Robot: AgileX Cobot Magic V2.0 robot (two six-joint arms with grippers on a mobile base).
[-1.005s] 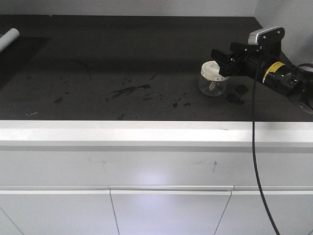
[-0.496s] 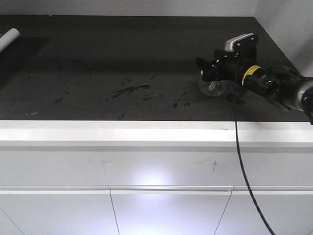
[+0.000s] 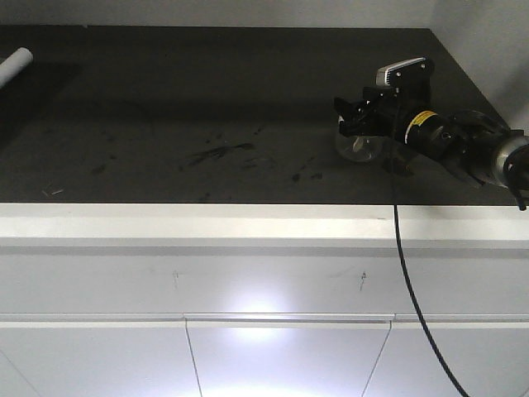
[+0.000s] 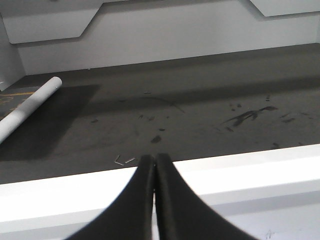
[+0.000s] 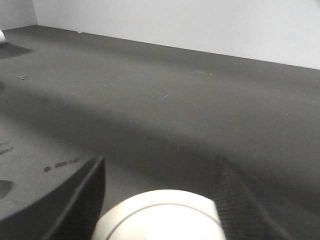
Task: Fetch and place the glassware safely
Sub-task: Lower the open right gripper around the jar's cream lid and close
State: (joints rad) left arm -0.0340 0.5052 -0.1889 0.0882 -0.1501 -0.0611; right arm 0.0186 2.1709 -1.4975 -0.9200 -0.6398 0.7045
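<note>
Dark smudged tabletop [image 3: 207, 99] carries the squat clear glass jar [image 3: 357, 150] near its 3 o'clock edge, contents too blurred to tell. Its cream-white lid [image 5: 160, 217] sits between the spread fingers of the right pincer [image 3: 351, 122], which a second ago hung beside the jar. The left pincer [image 4: 154, 167] is pressed together. A white tube [image 3: 15, 62] lies at 10 o'clock.

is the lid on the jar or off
On. The right wrist view shows the cream lid lying level inside the right gripper; the front view shows the glass jar standing upright directly beneath.
</note>
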